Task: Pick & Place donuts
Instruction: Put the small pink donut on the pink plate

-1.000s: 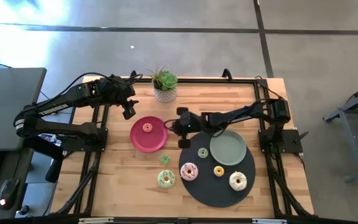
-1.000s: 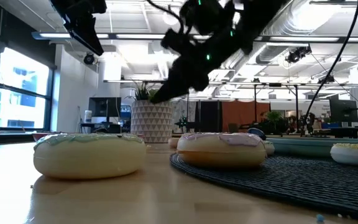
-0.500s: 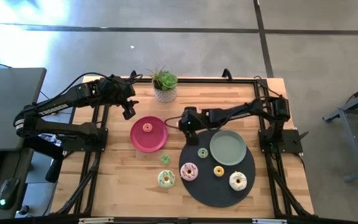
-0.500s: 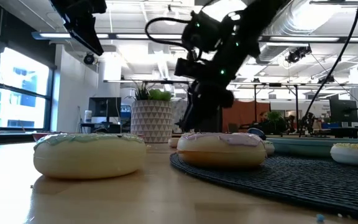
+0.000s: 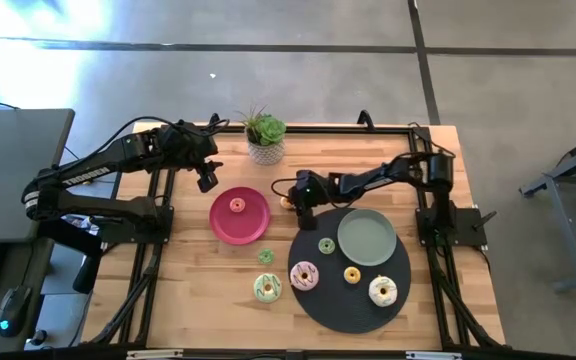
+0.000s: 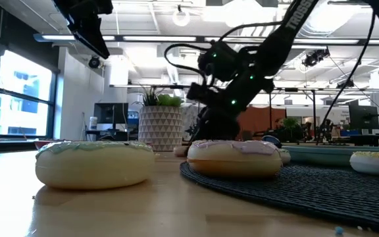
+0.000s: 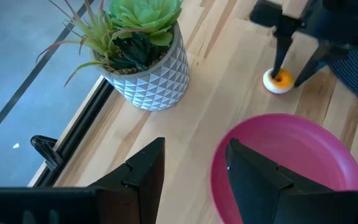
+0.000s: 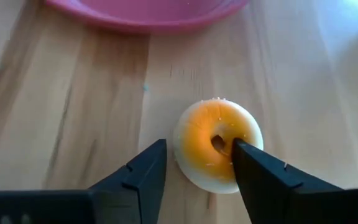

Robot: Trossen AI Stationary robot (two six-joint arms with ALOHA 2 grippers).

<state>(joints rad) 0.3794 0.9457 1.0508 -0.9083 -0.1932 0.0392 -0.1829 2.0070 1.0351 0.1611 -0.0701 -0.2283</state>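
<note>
My right gripper [image 8: 199,147] points down, open, at a tiny orange donut [image 8: 216,146] that lies flat on the wood between the magenta plate [image 5: 248,225] and the dark mat [image 5: 368,310]. One finger [image 8: 145,171] stands outside the ring; the other [image 8: 260,177] covers its far part beside the hole. A tiny red donut [image 5: 236,205] lies on the magenta plate. Pink [image 5: 304,275], yellow [image 5: 352,274] and white [image 5: 382,291] donuts lie on the mat, a pale green one [image 5: 267,288] on the wood. My left gripper [image 7: 196,146] hangs open, high, near the plant. My right gripper comes at the orange donut [image 7: 278,79] from above, fingers pointing down. One finger [image 7: 280,56] ends at the ring's top, the other [image 7: 308,65] beside it. Whether either finger touches it, I cannot tell. The donut lies flat on the table.
A potted succulent [image 5: 266,138] stands at the table's far edge, close to both arms. A grey-green plate [image 5: 367,237] sits on the mat's far part. One small green ring lies on the wood, another on the mat. Bare wood shows at the near left.
My right gripper has turned a little, shifted slightly toward the table's right, and come down over the orange donut. My left arm has kept still.
</note>
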